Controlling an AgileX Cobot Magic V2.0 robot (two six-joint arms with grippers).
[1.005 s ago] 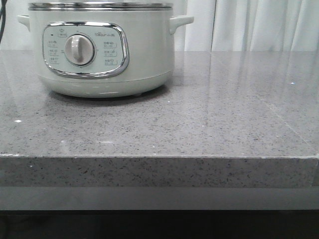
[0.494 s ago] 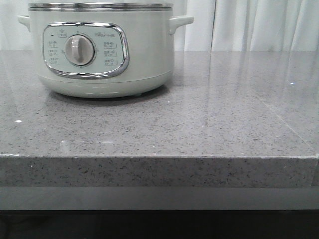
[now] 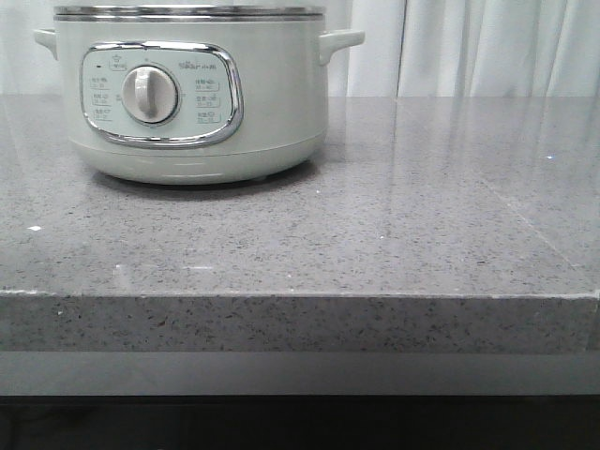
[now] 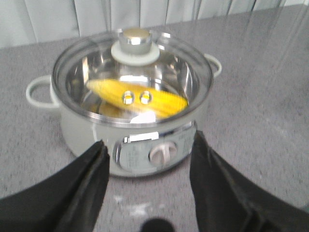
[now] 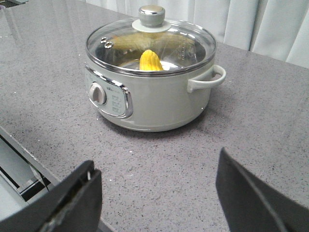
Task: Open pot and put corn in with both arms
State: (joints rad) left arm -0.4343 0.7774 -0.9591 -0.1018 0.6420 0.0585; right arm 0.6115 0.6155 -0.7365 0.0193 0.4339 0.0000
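Here we are with the pot (image 3: 192, 94) sitting at about ten o'clock on the tabletop (image 3: 394, 234) in our front view, dial facing us, and neither arm showing there at all. From the wrists, the picture is fuller: the glass lid (image 5: 150, 38) sits on the pot, knob (image 5: 151, 14) up, and the corn (image 4: 137, 98) lies inside, under the glass, plainly yellow through it. From the right wrist we catch the cob end-on (image 5: 150, 61).

Our left gripper (image 4: 147, 159) hangs in front of the pot, jaws spread wide with nothing between them, the control panel framed in the gap. Our right gripper (image 5: 157, 188) is well back from the pot, jaws likewise spread and holding nothing, bare tabletop between them.

So where are we in the task? By our reading, the corn is in and the lid is down, so the work looks done, or very nearly. If anything remains, we judge it is only to pull both arms clear and rest them, keeping the left jaws off the panel and dial as they go. Should the lid need lifting again, the knob at twelve o'clock on top is the grip.
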